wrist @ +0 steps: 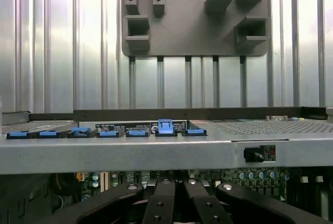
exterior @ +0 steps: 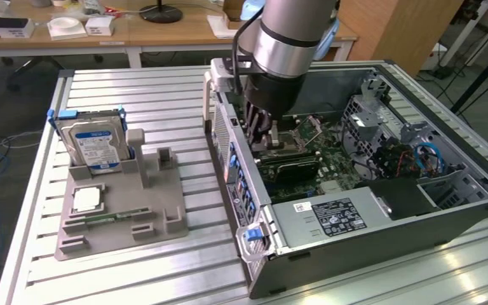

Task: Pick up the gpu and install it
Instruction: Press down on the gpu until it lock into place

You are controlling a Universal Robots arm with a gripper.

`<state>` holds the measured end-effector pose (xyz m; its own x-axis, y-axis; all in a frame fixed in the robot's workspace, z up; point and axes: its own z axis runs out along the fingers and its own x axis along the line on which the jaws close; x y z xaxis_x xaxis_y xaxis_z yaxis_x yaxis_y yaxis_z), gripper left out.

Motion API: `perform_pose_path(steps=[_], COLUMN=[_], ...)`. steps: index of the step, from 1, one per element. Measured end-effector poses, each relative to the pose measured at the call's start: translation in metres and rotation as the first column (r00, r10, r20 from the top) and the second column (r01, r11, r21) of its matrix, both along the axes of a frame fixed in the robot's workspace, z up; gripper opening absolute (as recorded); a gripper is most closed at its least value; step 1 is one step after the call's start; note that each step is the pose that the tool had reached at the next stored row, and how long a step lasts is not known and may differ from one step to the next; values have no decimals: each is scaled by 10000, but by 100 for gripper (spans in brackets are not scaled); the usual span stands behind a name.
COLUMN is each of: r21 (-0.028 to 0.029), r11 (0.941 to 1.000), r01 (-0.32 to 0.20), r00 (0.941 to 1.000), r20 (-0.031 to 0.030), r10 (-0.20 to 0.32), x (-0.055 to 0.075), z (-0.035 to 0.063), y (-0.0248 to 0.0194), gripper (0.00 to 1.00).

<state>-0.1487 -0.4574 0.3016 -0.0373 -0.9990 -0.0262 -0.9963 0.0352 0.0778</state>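
The gripper (exterior: 271, 141) is down inside the open computer case (exterior: 396, 222), its fingers (wrist: 166, 203) pressed together. Directly below it, the gpu (exterior: 291, 166) lies on the motherboard (exterior: 333, 162); whether the fingers pinch its edge cannot be told. On the exterior view's left, well apart, a grey parts holder (exterior: 155, 203) on the slatted table (exterior: 185, 267) carries a hard drive (exterior: 91, 145).

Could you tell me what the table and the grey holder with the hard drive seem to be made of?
Table: probably aluminium; silvery ribbed slats with a brushed sheen. Grey holder: likely plastic; matte, uniform grey, blocky moulded slots.
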Motion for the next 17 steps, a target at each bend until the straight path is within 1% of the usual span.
perform_pose_path(steps=[3,5,6,9,10,12,15,16,17], r21=[0,-1,-4,-24,-21,-15,-5,28,-5], r11=[10000,10000,10000,10000,10000,10000,10000,10000,10000], r01=[-2,-1,0,0,-1,-2,-1,-7,-1], r00=[10000,10000,10000,9999,9999,9999,9999,9999,10000], r20=[10,40,65,117,125,131,103,106,56], r10=[2,1,0,0,1,2,1,6,1], x=[-16,-18,-19,-20,-20,-18,5,24,36], z=[-4,-19,-32,-60,-65,-69,-68,-87,-77], y=[0,0,0,-2,-2,1,2,5,3], gripper=[11,11,11,11,11,11,11,11,11])
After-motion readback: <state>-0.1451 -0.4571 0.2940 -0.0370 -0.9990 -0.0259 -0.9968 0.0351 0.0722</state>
